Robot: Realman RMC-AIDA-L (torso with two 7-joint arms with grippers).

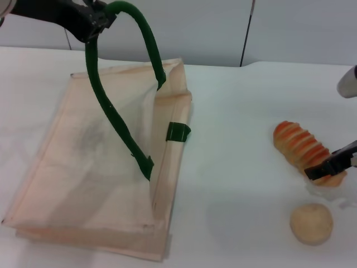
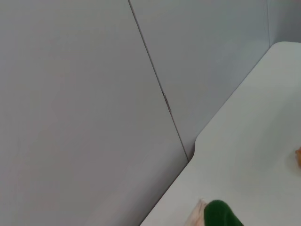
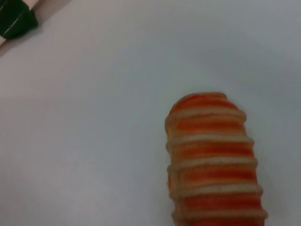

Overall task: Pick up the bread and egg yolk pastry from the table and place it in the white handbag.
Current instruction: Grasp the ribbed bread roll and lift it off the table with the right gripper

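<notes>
The left gripper (image 1: pixel 96 22), clamped on the green handle (image 1: pixel 111 111), lifts the white handbag (image 1: pixel 83 167) open. Only the head view shows the right gripper (image 1: pixel 334 163) at the bread (image 1: pixel 298 144); whether it grips, I cannot tell. The egg yolk pastry (image 1: pixel 311 223) sits near on the surface (image 1: pixel 234 167).

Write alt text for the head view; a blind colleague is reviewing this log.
The left gripper holds up one green handle of the white handbag, which lies on the white table. At right, the right gripper is at the near end of the bread, with the egg yolk pastry nearer the robot.
</notes>
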